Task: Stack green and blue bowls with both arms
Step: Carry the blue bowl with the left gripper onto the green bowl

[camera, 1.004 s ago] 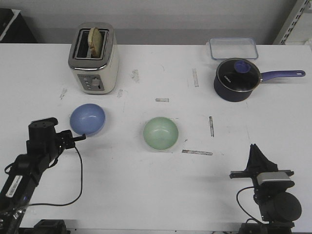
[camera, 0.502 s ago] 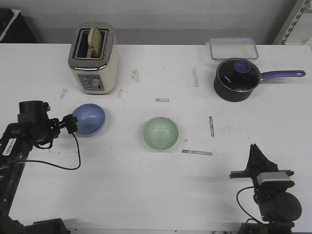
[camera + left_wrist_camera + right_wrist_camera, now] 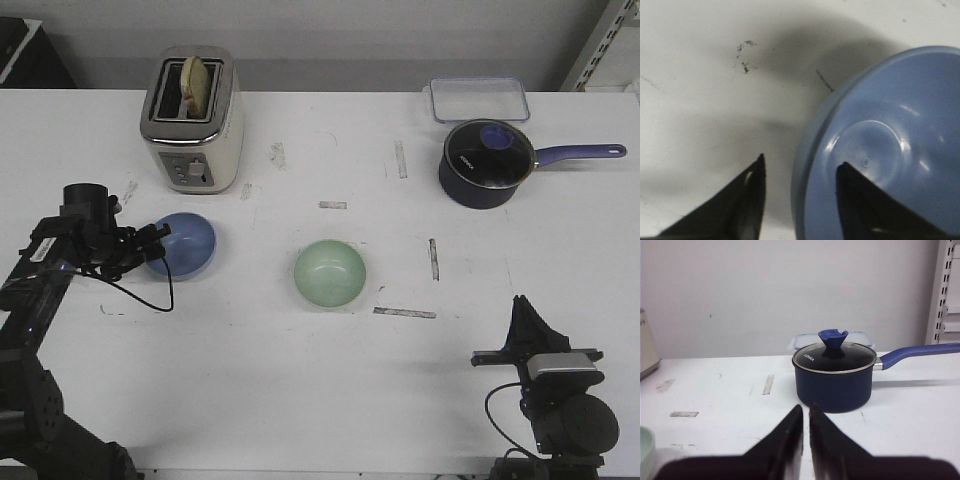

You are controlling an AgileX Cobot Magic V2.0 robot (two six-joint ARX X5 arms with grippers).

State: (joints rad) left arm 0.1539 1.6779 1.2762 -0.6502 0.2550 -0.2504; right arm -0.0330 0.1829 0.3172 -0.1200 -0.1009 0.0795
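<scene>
The periwinkle blue bowl (image 3: 185, 243) sits upright left of centre, in front of the toaster. My left gripper (image 3: 159, 240) is open at its left rim. In the left wrist view the left gripper (image 3: 801, 160) straddles the rim of the blue bowl (image 3: 890, 150), one finger inside and one outside, with a gap on both sides. The pale green bowl (image 3: 330, 273) sits empty at the table's middle; its edge shows in the right wrist view (image 3: 644, 445). My right gripper (image 3: 522, 318) is shut and empty near the front right edge, also seen from its wrist (image 3: 806, 407).
A cream toaster (image 3: 192, 120) with bread stands at the back left, just behind the blue bowl. A dark navy pot (image 3: 485, 163) with glass lid and long handle is at the back right, a clear lidded container (image 3: 478, 98) behind it. Tape marks dot the table.
My left arm has swung back and rightward, bringing its open gripper from the bowl's near left side onto the blue bowl's rim. The right arm and green bowl have not moved.
</scene>
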